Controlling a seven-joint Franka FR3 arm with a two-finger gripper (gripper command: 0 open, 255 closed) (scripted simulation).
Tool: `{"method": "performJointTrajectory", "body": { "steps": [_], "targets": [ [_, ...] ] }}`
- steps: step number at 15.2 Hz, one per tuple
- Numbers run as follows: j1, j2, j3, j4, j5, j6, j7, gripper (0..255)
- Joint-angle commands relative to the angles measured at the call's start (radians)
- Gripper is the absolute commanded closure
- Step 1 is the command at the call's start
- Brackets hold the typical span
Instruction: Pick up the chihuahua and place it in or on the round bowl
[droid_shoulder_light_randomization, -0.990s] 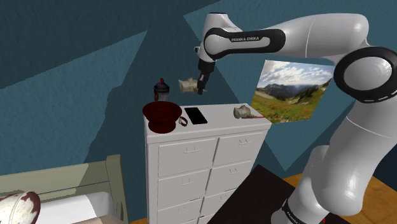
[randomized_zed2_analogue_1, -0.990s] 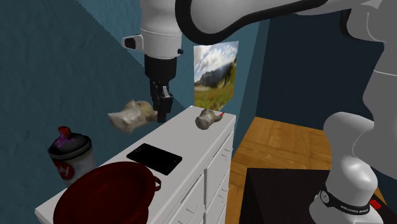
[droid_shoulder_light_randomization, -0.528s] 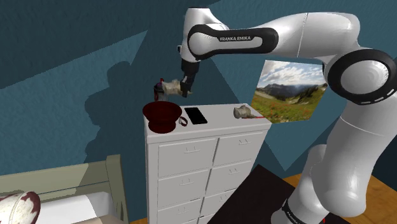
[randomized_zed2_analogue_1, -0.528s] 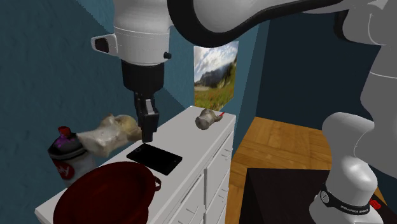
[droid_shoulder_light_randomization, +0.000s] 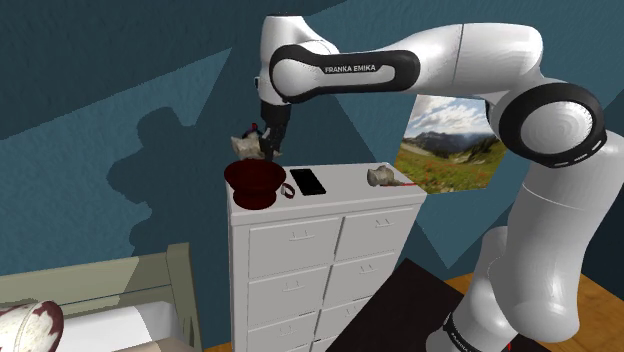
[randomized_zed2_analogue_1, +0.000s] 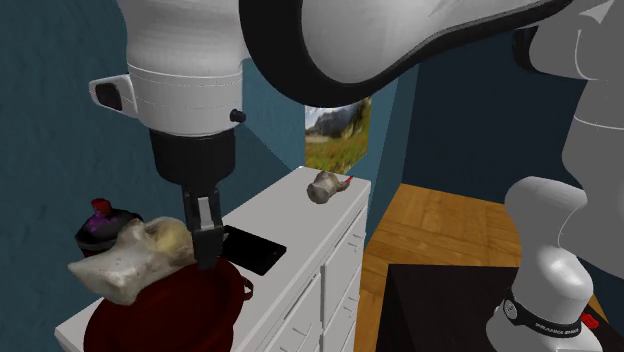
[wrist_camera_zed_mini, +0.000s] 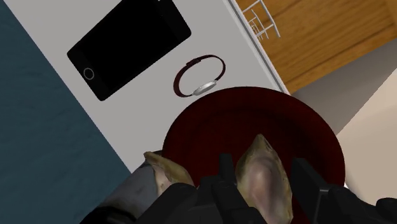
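Note:
The chihuahua (randomized_zed2_analogue_1: 135, 258) is a small beige and tan toy dog, hanging sideways in the air with my gripper (randomized_zed2_analogue_1: 206, 243) shut on it. In the shoulder view the chihuahua (droid_shoulder_light_randomization: 248, 146) and the gripper (droid_shoulder_light_randomization: 270, 147) hover just above the dark red round bowl (droid_shoulder_light_randomization: 252, 180) at the left end of the white dresser top. The wrist view looks straight down: one pointed part of the dog sits between my fingers (wrist_camera_zed_mini: 224, 170), directly over the round bowl (wrist_camera_zed_mini: 305, 130). In the second exterior view the bowl (randomized_zed2_analogue_1: 150, 318) lies under the dog.
A black phone (droid_shoulder_light_randomization: 308, 181) lies on the white dresser (droid_shoulder_light_randomization: 330, 245) beside the bowl, with a small bracelet (wrist_camera_zed_mini: 200, 76) between them. A dark can with a red top (randomized_zed2_analogue_1: 100, 224) stands behind the bowl. A small grey-and-red object (droid_shoulder_light_randomization: 382, 176) lies at the dresser's other end.
The arm has carried the chihuahua toward the shoulder view's left, from above the phone to above the bowl, and a little lower. The grip has stayed shut.

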Motion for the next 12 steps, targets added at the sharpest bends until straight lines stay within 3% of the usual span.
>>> {"method": "performJointTrajectory", "body": {
  "steps": [1,8,12],
  "targets": [
    [0.001,-0.002,0.001,-0.026,-0.002,0.025,0.006,255],
    [0.000,0.004,0.000,-0.115,-0.006,0.118,0.019,255],
    [0.000,0.004,0.000,-0.115,-0.006,0.118,0.019,255]
  ]
}}
